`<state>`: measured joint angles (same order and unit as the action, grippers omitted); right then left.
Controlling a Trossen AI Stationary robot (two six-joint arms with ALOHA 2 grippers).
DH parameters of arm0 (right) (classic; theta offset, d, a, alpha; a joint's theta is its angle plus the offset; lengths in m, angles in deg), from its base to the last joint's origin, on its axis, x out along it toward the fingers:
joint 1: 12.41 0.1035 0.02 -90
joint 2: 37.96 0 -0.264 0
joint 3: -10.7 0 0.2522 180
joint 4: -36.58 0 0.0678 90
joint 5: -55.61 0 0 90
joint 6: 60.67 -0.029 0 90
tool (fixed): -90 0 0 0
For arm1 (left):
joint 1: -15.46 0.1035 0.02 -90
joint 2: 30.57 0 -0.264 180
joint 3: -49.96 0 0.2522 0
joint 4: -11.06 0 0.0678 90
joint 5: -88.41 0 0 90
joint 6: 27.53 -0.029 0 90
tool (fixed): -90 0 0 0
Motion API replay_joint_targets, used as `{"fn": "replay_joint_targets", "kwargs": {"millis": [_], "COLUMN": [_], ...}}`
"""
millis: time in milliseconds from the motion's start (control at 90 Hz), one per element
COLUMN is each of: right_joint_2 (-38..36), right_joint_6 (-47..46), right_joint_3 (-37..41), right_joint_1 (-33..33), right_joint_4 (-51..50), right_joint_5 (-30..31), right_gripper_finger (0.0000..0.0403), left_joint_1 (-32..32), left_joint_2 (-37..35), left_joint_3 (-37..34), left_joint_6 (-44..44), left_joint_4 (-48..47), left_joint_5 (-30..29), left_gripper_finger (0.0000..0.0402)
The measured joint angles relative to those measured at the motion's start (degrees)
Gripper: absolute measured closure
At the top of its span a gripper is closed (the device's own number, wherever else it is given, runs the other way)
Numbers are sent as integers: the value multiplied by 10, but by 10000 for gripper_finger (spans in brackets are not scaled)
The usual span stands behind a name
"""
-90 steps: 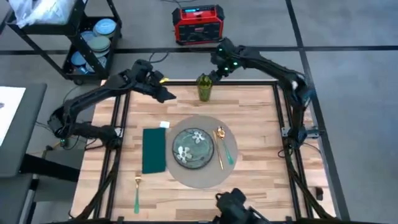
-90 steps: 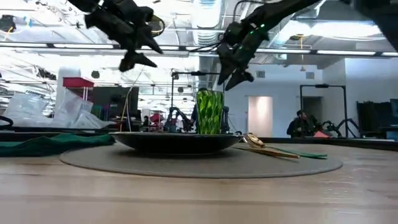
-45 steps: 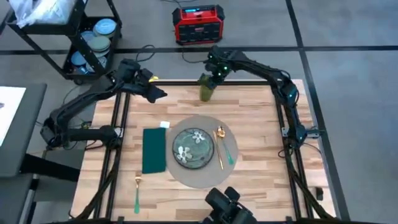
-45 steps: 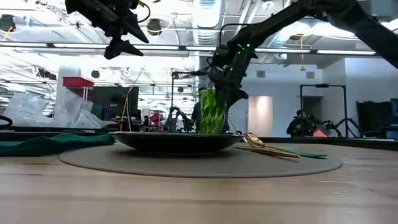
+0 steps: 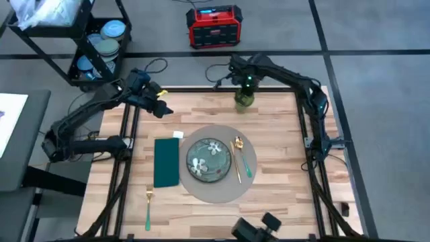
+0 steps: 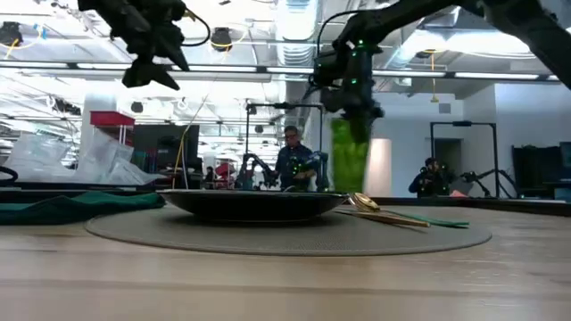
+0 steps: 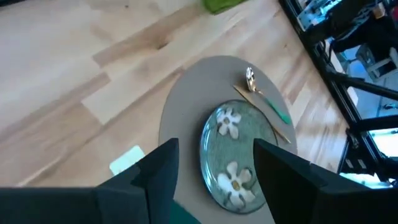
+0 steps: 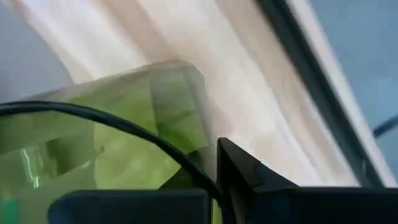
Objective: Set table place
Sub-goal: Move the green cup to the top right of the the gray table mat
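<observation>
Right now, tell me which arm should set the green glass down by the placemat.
Right. The right gripper already holds the green glass lifted above the table, while the left gripper is open, off at the far left corner.

right claw clamped and raised, left claw spread, aloft

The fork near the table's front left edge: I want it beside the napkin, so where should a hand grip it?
Grip the fork at mid-handle from straight above, fingers across its width. It lies flat on the table, handle toward the front edge, with bare wood around it.
</observation>
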<state>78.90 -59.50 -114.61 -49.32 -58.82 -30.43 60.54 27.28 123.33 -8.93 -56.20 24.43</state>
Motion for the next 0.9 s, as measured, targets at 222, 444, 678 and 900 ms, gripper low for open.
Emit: {"fn": "replay_joint_targets", "kwargs": {"millis": [222, 444, 678, 900], "right_joint_2": [-80, -182, -189, -183], "right_joint_6": [-29, -74, -84, -80], "right_joint_3": [124, 296, 335, 335], "right_joint_1": [9, 29, 27, 32], "right_joint_4": [35, 153, 168, 199], "right_joint_5": [-20, -31, -79, -101], "right_gripper_finger": [402, 403, 403, 403], "left_joint_1": [0, 0, 0, 0], "left_joint_2": [-29, -39, -39, -39], "left_joint_3": [0, 0, 0, 0], "left_joint_6": [6, 22, 23, 23], "left_joint_4": [-7, 5, 4, 1], "left_joint_5": [-31, -49, -54, -58], "left_gripper_finger": [214, 214, 214, 214]}}
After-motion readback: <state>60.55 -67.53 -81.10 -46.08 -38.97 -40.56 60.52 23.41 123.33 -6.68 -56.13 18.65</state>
